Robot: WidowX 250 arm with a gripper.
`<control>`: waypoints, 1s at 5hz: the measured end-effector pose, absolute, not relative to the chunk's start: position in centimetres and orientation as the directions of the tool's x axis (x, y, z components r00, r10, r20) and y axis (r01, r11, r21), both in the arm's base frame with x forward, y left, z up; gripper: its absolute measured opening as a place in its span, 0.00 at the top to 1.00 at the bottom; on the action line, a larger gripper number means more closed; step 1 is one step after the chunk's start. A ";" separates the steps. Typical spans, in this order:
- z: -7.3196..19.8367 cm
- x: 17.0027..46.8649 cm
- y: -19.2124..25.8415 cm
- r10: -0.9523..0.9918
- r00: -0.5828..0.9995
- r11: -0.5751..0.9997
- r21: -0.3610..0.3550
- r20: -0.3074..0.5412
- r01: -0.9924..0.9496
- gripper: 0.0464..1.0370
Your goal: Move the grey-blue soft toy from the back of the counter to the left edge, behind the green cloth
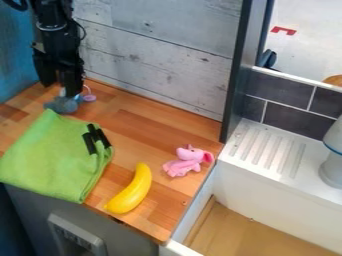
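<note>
At the upper left of the camera view, the black gripper (59, 90) hangs over the rear left part of the wooden counter (153, 124), its two fingers spread, with a gap between them. Directly below lies the blue-grey toy (63, 104), close to the fingertips; whether they touch it cannot be told. A small purple piece (89, 98) lies just beside the toy, on its right.

Nearer the viewer, a folded green cloth (50, 157) covers much of the counter's left side, its upper corner near the toy. Slender black pieces (89, 143) lie side by side at the cloth's right part. To the right of the cloth is a curved yellow banana (135, 191), set aslant, its lower end near the counter's front edge. A pink toy (185, 162) with a large ear lies farther right, near the counter's right edge and apart from the banana.

Behind the counter stands a wall (157, 52) of pale grey planks, bounded at right by a dark upright post (237, 70). Beyond the post are a white ridged drainboard (267, 150) and dark tiles (288, 97); a pale, rounded object (333, 167) stands at the right margin, partly cut off.
</note>
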State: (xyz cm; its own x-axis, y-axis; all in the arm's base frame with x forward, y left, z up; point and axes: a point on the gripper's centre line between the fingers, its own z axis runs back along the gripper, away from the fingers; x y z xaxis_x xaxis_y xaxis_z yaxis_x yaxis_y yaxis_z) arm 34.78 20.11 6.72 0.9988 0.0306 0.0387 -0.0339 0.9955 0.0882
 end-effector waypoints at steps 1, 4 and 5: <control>4.8 34.4 19.8 0.029 1.000 0.998 0.063 -0.007 -0.028 0.04; 4.8 35.7 23.0 0.125 0.992 0.987 0.099 -0.005 -0.124 0.04; 3.4 36.4 23.5 0.143 0.989 0.987 0.085 -0.037 -0.139 0.04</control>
